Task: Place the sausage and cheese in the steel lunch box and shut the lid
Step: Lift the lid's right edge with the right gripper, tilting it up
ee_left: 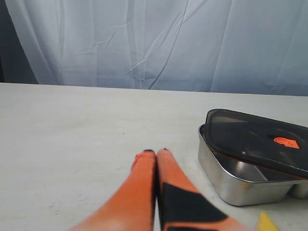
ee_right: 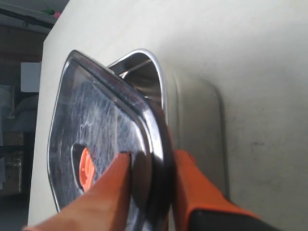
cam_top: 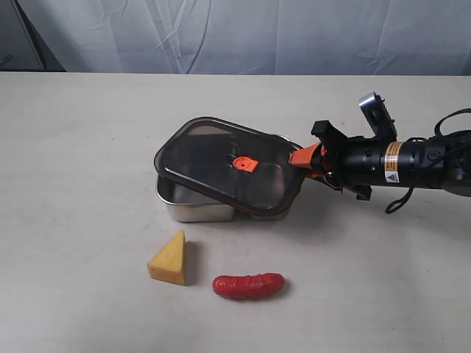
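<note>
The steel lunch box [cam_top: 195,206] sits near the middle of the tabletop [cam_top: 88,147]; the lid [cam_top: 221,165] lies on top of it, but crooked and tilted, so it does not shut the box; the corner of the box nearest the cheese pokes out from under the lid, and the part you can see inside is just bare shiny steel; the dark lid hides the rest of the inside; a small orange tab [cam_top: 245,164] sits in the middle of the lid. The right tool [cam_top: 305,158] reaches in from the right edge of the tabletop and pinches the rim of the lid; in the right wrist view one orange finger [ee_right: 115,178] lies on the top of the lid and the other finger [ee_right: 192,178] is on the far side of the rim, with the rim squeezed between them. The cheese [cam_top: 170,259] lies on the tabletop, between the box and the near edge, apart from the box; the sausage [cam_top: 249,285] lies just beside the cheese, a bit closer to the near edge; both are outside the box. The left tool [ee_left: 156,153] is pressed together with nothing in it, high over the tabletop, well apart from the box; a white cloth [ee_left: 144,43] hangs behind the far edge.
</note>
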